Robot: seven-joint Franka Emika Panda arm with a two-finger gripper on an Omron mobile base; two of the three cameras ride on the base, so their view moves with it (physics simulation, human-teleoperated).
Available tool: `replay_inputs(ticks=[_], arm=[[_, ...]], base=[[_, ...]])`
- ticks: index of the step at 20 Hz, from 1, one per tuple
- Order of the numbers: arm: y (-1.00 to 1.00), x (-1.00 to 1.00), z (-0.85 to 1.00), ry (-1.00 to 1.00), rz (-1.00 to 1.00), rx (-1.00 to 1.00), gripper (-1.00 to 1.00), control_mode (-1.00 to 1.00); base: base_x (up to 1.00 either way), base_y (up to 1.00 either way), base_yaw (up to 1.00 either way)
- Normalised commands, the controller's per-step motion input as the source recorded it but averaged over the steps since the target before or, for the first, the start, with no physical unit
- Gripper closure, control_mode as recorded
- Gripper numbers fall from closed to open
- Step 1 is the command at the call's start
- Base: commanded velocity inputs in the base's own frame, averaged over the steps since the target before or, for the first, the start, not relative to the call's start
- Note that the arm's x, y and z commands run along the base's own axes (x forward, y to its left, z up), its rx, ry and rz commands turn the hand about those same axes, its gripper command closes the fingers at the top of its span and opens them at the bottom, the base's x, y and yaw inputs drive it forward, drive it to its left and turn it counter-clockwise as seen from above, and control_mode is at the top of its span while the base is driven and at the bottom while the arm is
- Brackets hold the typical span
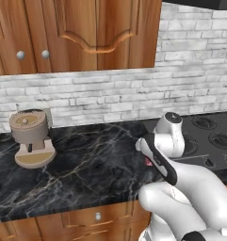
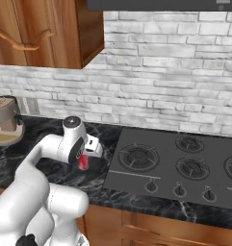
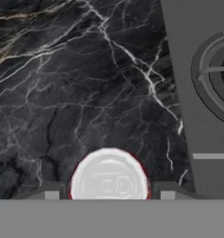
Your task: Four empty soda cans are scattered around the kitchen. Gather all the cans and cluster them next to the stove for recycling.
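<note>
A small red soda can (image 3: 108,176) with a silvery top stands upright on the black marble counter, just left of the stove (image 2: 175,163). My gripper (image 3: 108,194) reaches down over it with a dark fingertip (image 3: 50,193) close against each side of the can, shut on it. From the right base view the can (image 2: 83,162) shows red under the hand (image 2: 86,154), a short way from the cooktop's left edge. In the left base view just a sliver of the can (image 1: 148,162) peeks out behind my forearm, with the stove (image 1: 214,136) to its right.
A beige round coffee machine (image 1: 31,139) stands on the counter (image 1: 96,169) far to the left, near the brick wall. Brown wood cabinets hang above. Control knobs (image 2: 179,190) line the stove's front edge. Bare marble (image 3: 76,83) stretches beyond the can.
</note>
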Motion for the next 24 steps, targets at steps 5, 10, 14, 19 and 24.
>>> replay_inputs(ticks=[5,10,14,19,24], arm=[[0.02,-0.02,0.14,-0.03,0.00,0.00,-1.00,-1.00],[0.02,-0.08,0.49,-0.04,0.00,0.00,-1.00,-1.00],[0.00,-0.53,0.31,-0.07,0.00,0.01,-1.00,-1.00],[0.00,-0.78,0.26,-0.05,0.00,0.03,-1.00,-1.00],[0.00,-0.70,0.41,0.02,0.00,0.05,-1.00,-1.00]], base=[[0.00,0.00,0.00],[0.00,0.00,0.00],[0.00,0.00,0.00],[0.00,0.00,0.00],[0.00,0.00,0.00]])
